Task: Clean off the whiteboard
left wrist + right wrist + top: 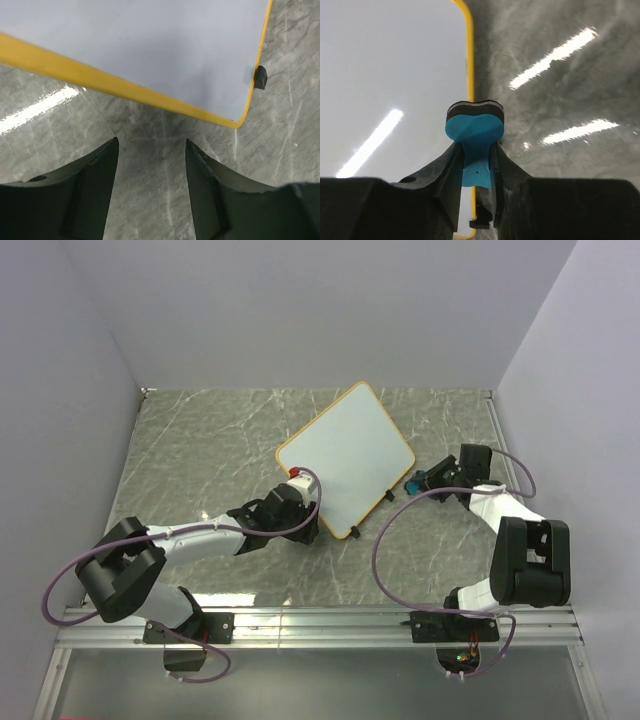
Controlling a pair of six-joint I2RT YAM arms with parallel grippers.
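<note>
Grey marbled bench (190,450), pale walls (300,310); my left gripper (151,146) is spread, empty, beside the whiteboard (345,455); right wrist view shows my right gripper (476,150) pinching a blue eraser (474,127)

Your left pincer (151,145) stands with its two dark fingers (95,180) parted, and grey marbled bench (150,200) shows in the gap between them. Just beyond the fingertips lies a rounded corner of the whiteboard (150,45). Its yellow frame (125,87) runs slantwise across your view and turns up the right side. The board face you see here is plain white. A small black foot (260,77) sticks out from the frame's right edge, resting on the bench.
</note>
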